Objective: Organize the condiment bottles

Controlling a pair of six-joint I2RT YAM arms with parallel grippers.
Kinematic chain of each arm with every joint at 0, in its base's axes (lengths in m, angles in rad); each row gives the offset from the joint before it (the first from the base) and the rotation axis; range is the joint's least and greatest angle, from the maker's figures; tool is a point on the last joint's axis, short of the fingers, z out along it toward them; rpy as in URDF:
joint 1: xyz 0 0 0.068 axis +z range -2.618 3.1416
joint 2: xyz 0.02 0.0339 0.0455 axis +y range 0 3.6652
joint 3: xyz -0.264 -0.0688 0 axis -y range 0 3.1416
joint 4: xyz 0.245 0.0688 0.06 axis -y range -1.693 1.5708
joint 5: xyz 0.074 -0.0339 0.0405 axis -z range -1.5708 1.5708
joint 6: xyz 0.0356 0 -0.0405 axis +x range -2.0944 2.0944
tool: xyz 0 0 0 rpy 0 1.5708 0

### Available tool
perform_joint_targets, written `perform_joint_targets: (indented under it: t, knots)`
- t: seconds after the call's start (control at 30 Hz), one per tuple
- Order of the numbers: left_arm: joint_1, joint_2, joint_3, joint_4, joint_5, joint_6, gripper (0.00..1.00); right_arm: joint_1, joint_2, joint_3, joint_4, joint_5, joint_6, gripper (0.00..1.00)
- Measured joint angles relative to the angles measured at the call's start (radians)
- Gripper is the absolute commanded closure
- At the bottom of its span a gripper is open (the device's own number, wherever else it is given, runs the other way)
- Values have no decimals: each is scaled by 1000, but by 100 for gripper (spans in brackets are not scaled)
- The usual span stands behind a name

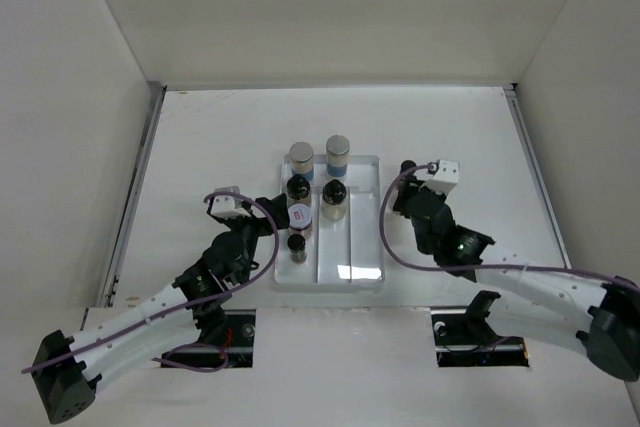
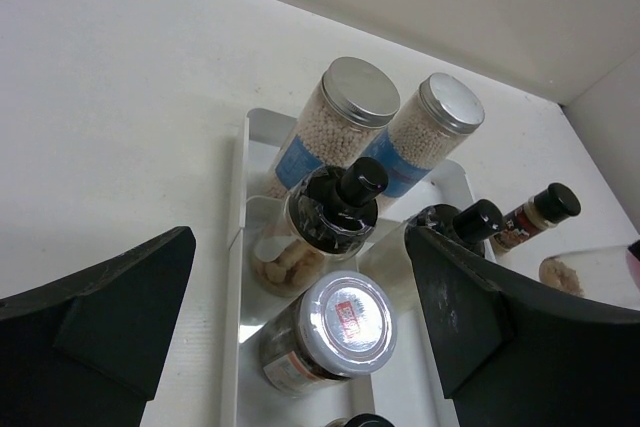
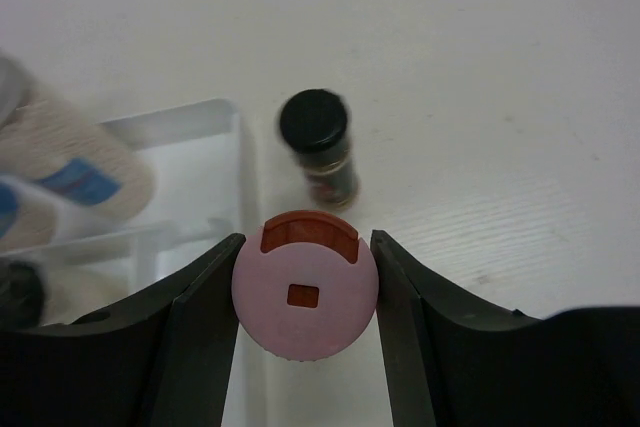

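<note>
We see the right end effector (image 3: 306,247) clenched on the pink-capped bottle (image 3: 305,297), its jaws pressed against the cap's sides, just right of the clear tray (image 1: 365,272). Beyond it a small black-capped spice bottle (image 3: 320,147) stands on the table (image 1: 200,147), near the tray's right wall. The left end effector (image 2: 298,235) is released, jaws spread wide, at the tray's left side.

In the back compartment, then the left one, far to near, we find:
- a metal-capped jar (image 2: 352,92) of beige pellets with a blue label
- a black-capped bottle (image 2: 335,209)
- a jar with a red-stickered silver lid (image 2: 335,319)
- a small dark-capped bottle (image 1: 297,244)

The back compartment also holds a second metal-capped jar (image 2: 450,105), and the middle one a second black-capped bottle (image 2: 470,222).
</note>
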Motion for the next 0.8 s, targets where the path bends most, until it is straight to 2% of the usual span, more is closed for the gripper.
perform_joint_targets:
  t: [0.1, 0.2, 0.4, 0.5, 0.67, 0.73, 0.8]
  knots:
    - [0, -2, 0, 0, 0, 0, 11, 158, -77, 6, -56, 29, 10, 56]
    - [0, -2, 0, 0, 0, 0, 11, 315, -80, 24, -138, 54, 53, 57]
    - [6, 5, 0, 1, 0, 0, 11, 555, 67, 116, -204, 58, 108, 55]
    - [6, 9, 0, 1, 0, 0, 11, 603, 163, 166, -174, 55, 104, 55]
    - [6, 8, 0, 0, 0, 0, 11, 607, 301, 188, -64, 41, 74, 54]
    - [5, 8, 0, 1, 0, 0, 11, 595, 359, 188, -13, 23, 65, 51]
    - [5, 8, 0, 0, 0, 0, 11, 586, 413, 188, 22, 11, 55, 40]
